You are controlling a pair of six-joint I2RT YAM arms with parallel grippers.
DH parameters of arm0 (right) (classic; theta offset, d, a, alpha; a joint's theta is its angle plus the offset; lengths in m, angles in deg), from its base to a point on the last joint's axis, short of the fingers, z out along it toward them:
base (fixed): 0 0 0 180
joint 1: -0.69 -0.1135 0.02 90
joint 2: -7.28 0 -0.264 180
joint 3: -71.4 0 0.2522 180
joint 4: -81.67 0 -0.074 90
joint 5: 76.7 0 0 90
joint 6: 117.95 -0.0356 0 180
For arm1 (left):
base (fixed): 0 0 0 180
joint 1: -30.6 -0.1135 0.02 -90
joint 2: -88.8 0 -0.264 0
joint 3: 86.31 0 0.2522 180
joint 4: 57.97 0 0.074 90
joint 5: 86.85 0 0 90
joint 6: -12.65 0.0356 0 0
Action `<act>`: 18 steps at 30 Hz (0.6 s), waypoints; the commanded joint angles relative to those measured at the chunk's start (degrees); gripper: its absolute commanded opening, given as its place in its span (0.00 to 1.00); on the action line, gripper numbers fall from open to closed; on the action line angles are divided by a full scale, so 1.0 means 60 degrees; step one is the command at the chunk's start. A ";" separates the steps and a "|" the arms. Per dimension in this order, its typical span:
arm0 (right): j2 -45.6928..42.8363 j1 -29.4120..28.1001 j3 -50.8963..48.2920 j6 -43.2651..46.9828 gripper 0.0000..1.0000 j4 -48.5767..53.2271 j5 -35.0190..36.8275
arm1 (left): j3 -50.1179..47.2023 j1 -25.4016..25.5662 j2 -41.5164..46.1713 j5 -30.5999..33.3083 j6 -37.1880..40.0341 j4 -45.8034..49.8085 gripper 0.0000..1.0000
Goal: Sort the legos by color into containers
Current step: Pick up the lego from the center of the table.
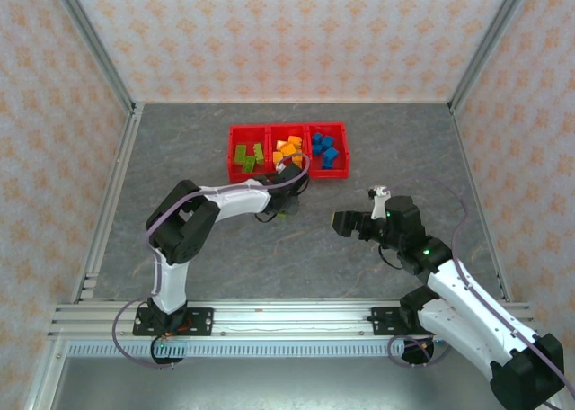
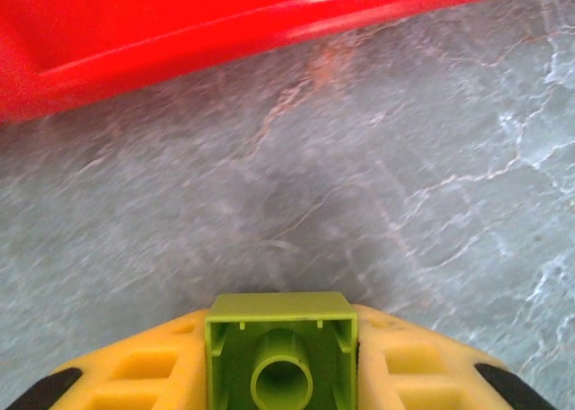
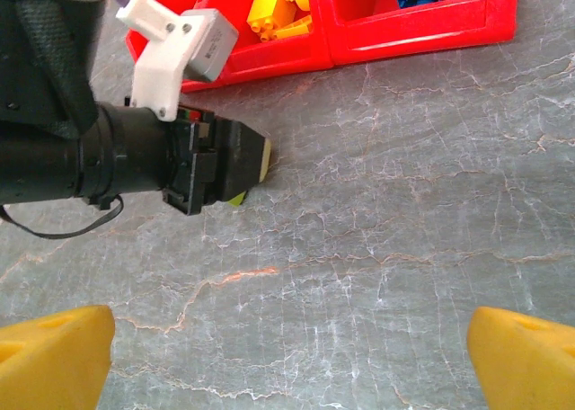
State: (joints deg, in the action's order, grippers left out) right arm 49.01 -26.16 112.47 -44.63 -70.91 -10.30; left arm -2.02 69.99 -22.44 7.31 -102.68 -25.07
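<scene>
Small olive-green plastic lego brick (image 2: 278, 356): hollow underside, round centre tube, matte walls. Clamped between yellow ribbed pads (image 2: 422, 374) of left gripper (image 1: 286, 210), jaws closed on brick. Held low over grey veined stone-look tabletop (image 1: 296, 257), just in front of glossy bright red three-compartment plastic tray (image 1: 269, 128). Noted in tray: green bricks (image 1: 248, 155) left, orange-yellow bricks (image 1: 287, 149) middle, blue bricks (image 1: 325, 149) right. Right gripper (image 3: 289, 356): jaws spread wide, nothing held, well apart from tray.
</scene>
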 commanded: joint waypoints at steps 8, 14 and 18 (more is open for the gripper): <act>-0.0052 -0.0051 0.0004 0.0122 1.00 -0.0041 -0.0010 | -0.0738 -0.0194 0.3063 0.2126 -0.0364 0.0291 0.26; -0.0089 -0.0051 0.0011 0.0143 1.00 -0.0040 -0.0023 | 0.0361 -0.1465 0.2751 0.1950 0.0316 0.0716 0.25; -0.0129 -0.0051 0.0005 0.0153 1.00 -0.0047 -0.0063 | 0.1094 -0.2286 0.2103 0.1598 0.0460 0.0602 0.24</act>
State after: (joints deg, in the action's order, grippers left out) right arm 49.01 -26.16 112.47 -44.63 -70.91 -10.32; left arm 1.76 58.43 -7.38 17.10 -102.02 -23.21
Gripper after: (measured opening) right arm 0.999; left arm 0.315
